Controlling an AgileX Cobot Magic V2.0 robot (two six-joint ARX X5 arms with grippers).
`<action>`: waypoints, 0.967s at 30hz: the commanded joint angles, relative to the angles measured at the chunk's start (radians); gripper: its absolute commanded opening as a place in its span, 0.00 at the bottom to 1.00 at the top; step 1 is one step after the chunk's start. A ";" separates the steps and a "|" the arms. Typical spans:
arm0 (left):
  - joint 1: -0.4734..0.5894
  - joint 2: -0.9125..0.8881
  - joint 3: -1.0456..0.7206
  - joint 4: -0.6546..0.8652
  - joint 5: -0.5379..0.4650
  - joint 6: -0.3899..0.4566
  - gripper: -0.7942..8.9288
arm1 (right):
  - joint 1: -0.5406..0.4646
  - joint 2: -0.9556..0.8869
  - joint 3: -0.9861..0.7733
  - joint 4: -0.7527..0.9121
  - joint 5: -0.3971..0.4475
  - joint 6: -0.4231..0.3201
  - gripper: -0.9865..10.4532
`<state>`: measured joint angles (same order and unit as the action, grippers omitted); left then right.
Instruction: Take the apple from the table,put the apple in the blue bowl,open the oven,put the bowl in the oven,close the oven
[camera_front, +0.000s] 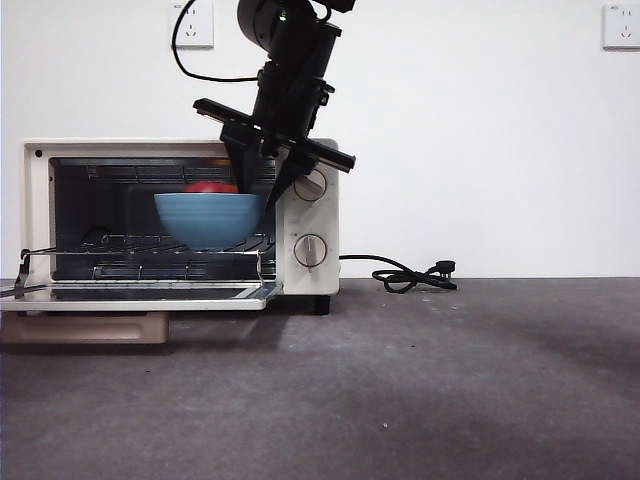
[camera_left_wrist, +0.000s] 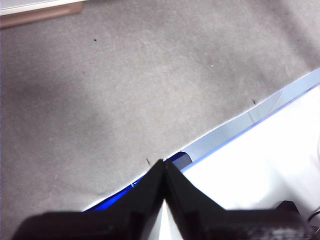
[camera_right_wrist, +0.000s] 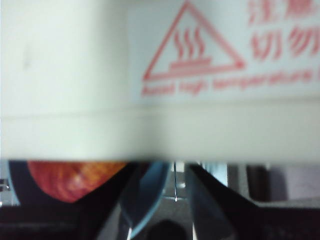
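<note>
Front view shows the right end effector (camera_front: 262, 190) opening at the blue bowl (camera_front: 208, 218) (apple (camera_front: 210, 187) mostly hidden) inside the oven (camera_front: 310, 215).

The front view is taken from a low place near the level of the table (camera_front: 420, 390), looking level across it to the white wall; the oven (camera_front: 300, 215) is seen at middle distance, on the left.

The left wrist view is directed down on the grey table (camera_left_wrist: 125, 85) from above.

The right wrist view is held very close to the top of the oven (camera_right_wrist: 65, 75), so the picture is blurred.

The blue bowl (camera_front: 208, 218) (camera_right_wrist: 147, 192) and the apple (camera_front: 210, 187) (camera_right_wrist: 75, 180) are shared by the front and right wrist views.
</note>
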<state>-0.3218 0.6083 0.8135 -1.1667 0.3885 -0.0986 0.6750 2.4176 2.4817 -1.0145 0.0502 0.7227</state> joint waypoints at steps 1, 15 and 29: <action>-0.003 -0.002 -0.001 0.000 0.004 -0.003 0.08 | -0.002 0.017 0.001 0.015 0.005 0.008 0.23; -0.003 -0.002 -0.001 0.010 -0.019 0.004 0.08 | 0.008 0.013 0.171 -0.124 0.098 -0.117 0.23; 0.021 0.044 -0.001 0.009 -0.359 0.017 0.07 | 0.133 -0.016 0.519 -0.365 0.219 -0.449 0.23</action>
<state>-0.3069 0.6426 0.8135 -1.1652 0.0368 -0.0940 0.7937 2.4062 2.9894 -1.3560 0.2729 0.3489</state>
